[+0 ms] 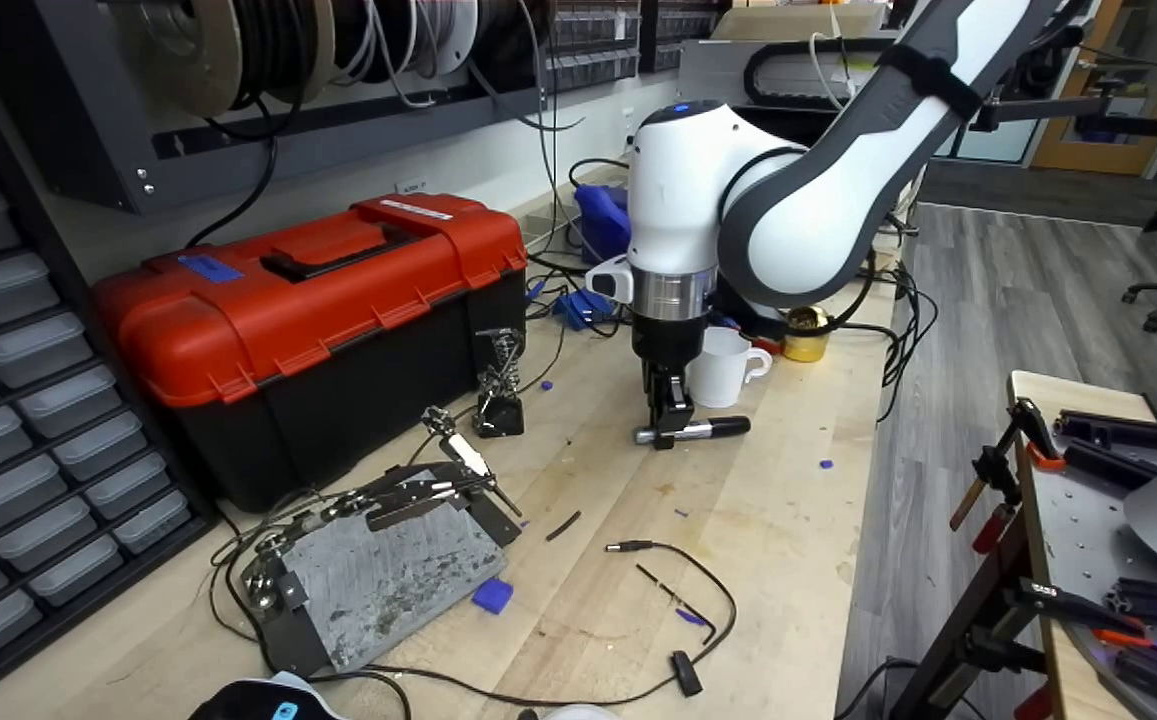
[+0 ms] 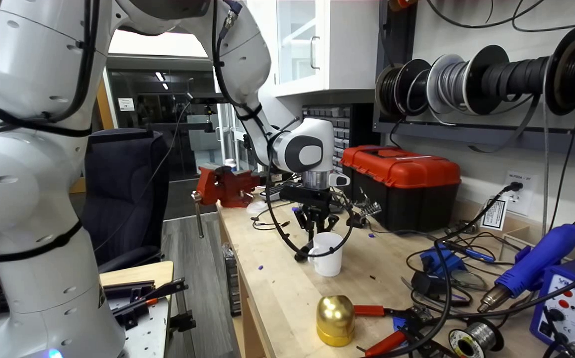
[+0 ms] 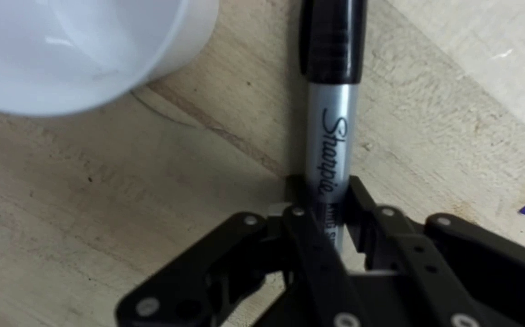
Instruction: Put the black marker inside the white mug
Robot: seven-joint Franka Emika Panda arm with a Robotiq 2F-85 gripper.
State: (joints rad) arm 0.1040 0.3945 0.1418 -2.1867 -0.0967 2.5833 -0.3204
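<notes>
The hand (image 3: 327,193) pinches the black marker (image 3: 335,113) by its barrel (image 3: 329,150), level; the white mug (image 1: 717,372) stands just beside the hand, toward the cap (image 1: 732,426). Marker probably wants tipping upright.

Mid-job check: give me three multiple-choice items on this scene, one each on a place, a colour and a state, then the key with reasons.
1. Where is the white mug?
A) on a chair
B) on the bench top
C) on the floor

2. What colour is the toolbox lid?
A) red
B) green
C) yellow

3. How is the gripper?
A) wide open
B) shut on the mug
C) shut on the black marker

1 B: its base rests there in both exterior views.
2 A: it is plainly red in both exterior views.
3 C: in the wrist view the fingers close against both the marker's sides.
</notes>
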